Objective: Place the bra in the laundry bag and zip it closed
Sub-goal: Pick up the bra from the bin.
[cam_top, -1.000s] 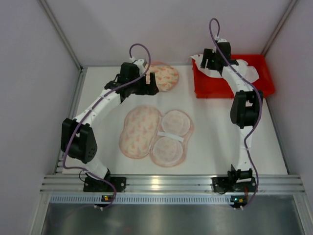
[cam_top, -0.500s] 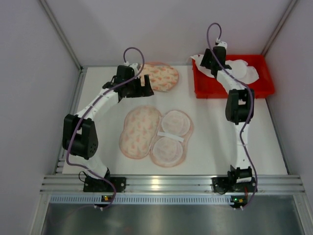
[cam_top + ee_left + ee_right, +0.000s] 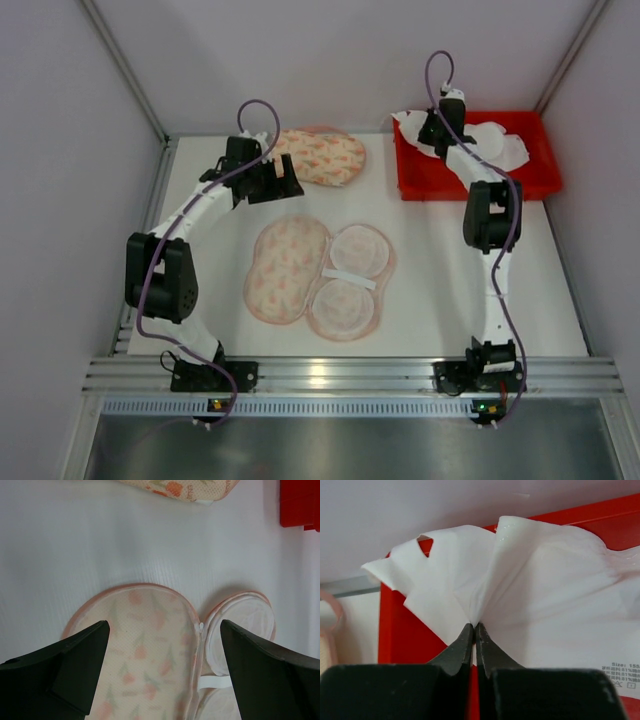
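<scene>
The laundry bag [image 3: 288, 270] lies unzipped in the middle of the table, floral half on the left, white padded half [image 3: 350, 280] on the right. In the left wrist view the bag [image 3: 145, 655] sits below my open left gripper [image 3: 162, 625], its zipper [image 3: 201, 626] showing. That left gripper [image 3: 283, 182] hovers behind the bag with nothing in it. The white bra [image 3: 495, 140] lies in the red bin [image 3: 430, 178]. My right gripper [image 3: 432, 128] reaches into the bin's left end. In the right wrist view the gripper [image 3: 475, 626] is shut on a pinch of the bra [image 3: 545, 590].
A second floral bag [image 3: 325, 157] lies at the back of the table, its edge [image 3: 175, 487] showing in the left wrist view. The bin's red wall [image 3: 405, 630] stands just below the pinched fabric. Frame posts and walls border the table.
My right gripper has closed onto the bra's fabric at the bin's left end. The left gripper has drawn back to the left, off the rear floral bag, still open.
</scene>
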`<state>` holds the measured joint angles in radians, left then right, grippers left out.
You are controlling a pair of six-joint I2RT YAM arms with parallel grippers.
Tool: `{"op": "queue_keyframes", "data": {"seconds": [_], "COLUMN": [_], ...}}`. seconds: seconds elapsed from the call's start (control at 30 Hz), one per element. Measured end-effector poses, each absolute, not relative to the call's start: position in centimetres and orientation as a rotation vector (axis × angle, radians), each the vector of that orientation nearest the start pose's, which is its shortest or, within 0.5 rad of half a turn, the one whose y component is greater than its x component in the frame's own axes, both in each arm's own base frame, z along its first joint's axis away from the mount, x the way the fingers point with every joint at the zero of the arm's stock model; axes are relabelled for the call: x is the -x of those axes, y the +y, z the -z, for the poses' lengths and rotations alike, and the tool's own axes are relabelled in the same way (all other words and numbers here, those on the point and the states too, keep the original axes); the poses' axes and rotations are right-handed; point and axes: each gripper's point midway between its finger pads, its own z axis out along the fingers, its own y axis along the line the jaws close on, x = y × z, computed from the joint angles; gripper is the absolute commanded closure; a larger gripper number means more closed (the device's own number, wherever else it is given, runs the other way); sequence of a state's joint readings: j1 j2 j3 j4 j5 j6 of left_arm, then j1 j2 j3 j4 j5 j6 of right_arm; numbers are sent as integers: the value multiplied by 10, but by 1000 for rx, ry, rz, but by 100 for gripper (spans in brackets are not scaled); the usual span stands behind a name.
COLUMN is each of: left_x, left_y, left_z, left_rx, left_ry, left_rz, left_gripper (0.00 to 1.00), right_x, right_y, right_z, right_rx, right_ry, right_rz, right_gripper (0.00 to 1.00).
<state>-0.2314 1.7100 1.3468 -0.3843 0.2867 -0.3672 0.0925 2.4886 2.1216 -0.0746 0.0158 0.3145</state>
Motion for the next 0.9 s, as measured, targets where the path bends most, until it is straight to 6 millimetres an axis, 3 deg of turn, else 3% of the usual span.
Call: {"op": "queue_keyframes", "data": {"seconds": [0.1,0.17,0.3,0.43,0.57,0.7,0.9], "left_x": [-422,-417,-411,-406,-400,-394,-387], "left_y": [-166,-166,-166,-164,-163,-161,-159], "left_z": [-148,-146,-157,-170,-176,-171,-169], "left_rx": [1,-15,-58,-97,-128,-137,-135], "left_ry": [2382,2388,2363,2325,2306,2315,2322], "left_rz": [636,637,642,640,636,629,625], "left_gripper": [1,1,2,1,1,1,1], "right_x": [-673,-665,-636,-595,-551,-511,-453], "right_y": [74,70,45,14,4,16,35], "right_z": [-121,-151,-233,-326,-392,-427,-441], "right_rx": [-186,-142,-53,35,139,219,222], "right_ry": [2018,2001,1926,1809,1716,1675,1679], "right_rz": [-321,-374,-425,-411,-392,-409,-498], "right_gripper": [100,100,100,100,100,100,100]}}
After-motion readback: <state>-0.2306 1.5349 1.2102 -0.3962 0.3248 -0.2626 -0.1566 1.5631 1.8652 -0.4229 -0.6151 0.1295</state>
